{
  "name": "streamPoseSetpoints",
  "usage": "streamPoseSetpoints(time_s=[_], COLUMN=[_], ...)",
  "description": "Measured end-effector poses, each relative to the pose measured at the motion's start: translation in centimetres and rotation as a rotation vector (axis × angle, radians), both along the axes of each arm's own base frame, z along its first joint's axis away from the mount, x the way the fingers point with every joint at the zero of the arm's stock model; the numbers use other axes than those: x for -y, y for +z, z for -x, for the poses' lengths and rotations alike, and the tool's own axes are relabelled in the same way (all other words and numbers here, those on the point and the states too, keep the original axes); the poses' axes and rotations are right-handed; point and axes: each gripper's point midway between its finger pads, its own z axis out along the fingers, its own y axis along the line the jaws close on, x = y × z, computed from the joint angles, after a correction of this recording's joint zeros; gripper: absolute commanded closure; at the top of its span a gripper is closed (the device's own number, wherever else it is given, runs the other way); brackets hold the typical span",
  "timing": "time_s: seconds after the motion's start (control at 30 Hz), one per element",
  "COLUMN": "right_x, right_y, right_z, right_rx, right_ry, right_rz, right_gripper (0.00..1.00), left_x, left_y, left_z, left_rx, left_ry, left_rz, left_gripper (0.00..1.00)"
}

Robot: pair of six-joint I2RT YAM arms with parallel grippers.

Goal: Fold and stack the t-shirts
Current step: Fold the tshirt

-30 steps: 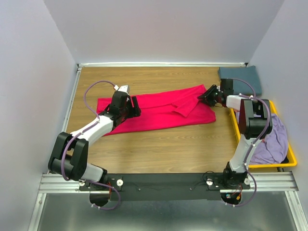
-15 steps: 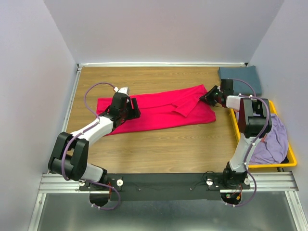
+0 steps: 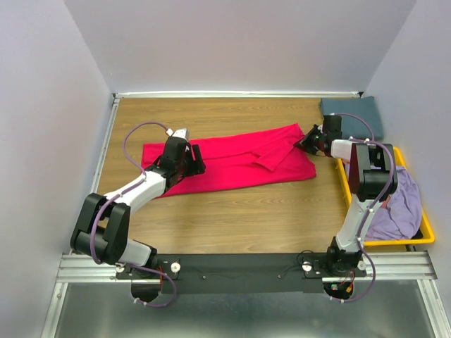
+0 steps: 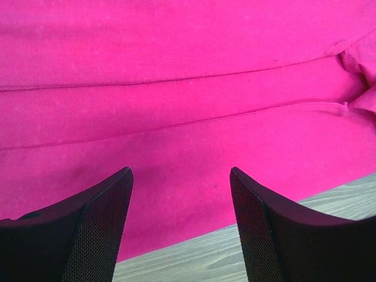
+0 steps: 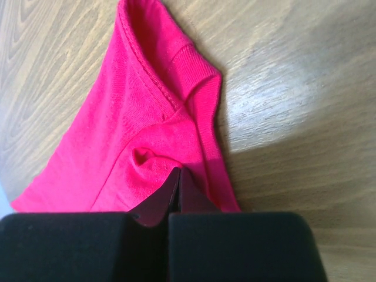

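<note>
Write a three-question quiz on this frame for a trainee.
1. True or false: the left end effector is shut on the red shirt.
2. Fill in: the folded blue shirt lies at the table's far ____ corner.
3. Which lies in the bin? A lavender shirt, B red shirt, C blue shirt.
Key: 1 false, it is open; 2 right; 3 A.

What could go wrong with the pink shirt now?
1. The right gripper pinches just a small pucker near the edge of the crimson shirt, so the cloth might slip out when pulled.
2. The left gripper is open over the other end, holding nothing; a one-sided pull could drag or bunch the cloth instead of folding it neatly.
</note>
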Motion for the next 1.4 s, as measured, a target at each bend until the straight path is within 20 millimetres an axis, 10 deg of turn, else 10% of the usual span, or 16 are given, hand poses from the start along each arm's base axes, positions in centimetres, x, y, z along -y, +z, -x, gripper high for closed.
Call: streamPoseSetpoints(time_s=[0.57,0.93,1.2,1.4], right_x=[1.0,1.5,-0.5,-2.7], right_y=[0.2,2.5,5.7,3.2], right_z=[-0.4,-0.4,4.2,9.2], right_rx=[0.040,0.092,0.085,-0.035], right_ry=[0.022,0.016,0.031,0.067], right_rz=[0.090,0.123,0.155,0.115], right_gripper=[0.96,0.52,0.50,0.50], left_x=[-2.0,-7.5,-13.5,-14.1], left_y=[-1.6,-0.4,-1.4,-3.7], left_z=[0.5,-0.3,-3.0,-5.1], left_rx=[-0.047,-0.021,-0.051,-0.110], left_ry=[0.153,0.381,0.524,0.520], left_rz=[-0.018,0.007,-0.042,-0.083], left_gripper=[0.25,0.25,0.37,0.49])
